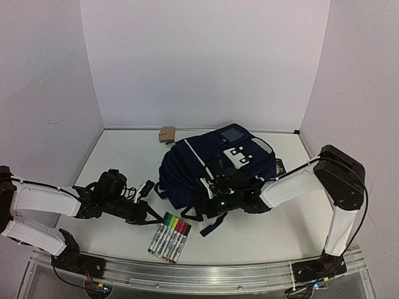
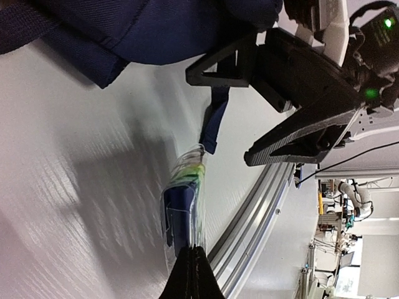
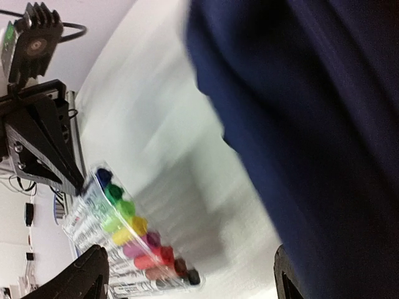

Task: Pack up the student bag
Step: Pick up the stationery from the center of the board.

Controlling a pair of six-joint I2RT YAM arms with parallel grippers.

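Note:
The student bag [image 1: 215,165], navy blue with white piping and white block marks, lies in the middle of the table. A dark strap [image 1: 212,223] trails from its near edge. A clear pack of coloured markers [image 1: 169,238] lies in front of the bag on the left. My left gripper [image 1: 157,216] is shut, its tips [image 2: 193,265] against the far end of the marker pack [image 2: 184,205]; nothing shows between them. My right gripper [image 1: 206,190] is open at the bag's near edge, its fingers [image 3: 87,277] spread wide over bare table between the markers [image 3: 131,240] and the bag [image 3: 312,124].
A small brown cardboard piece [image 1: 167,134] lies at the back by the wall. A small black and white item [image 1: 146,187] sits right of the bag. The table's metal front rail [image 1: 187,271] runs close in front of the markers. White walls enclose three sides.

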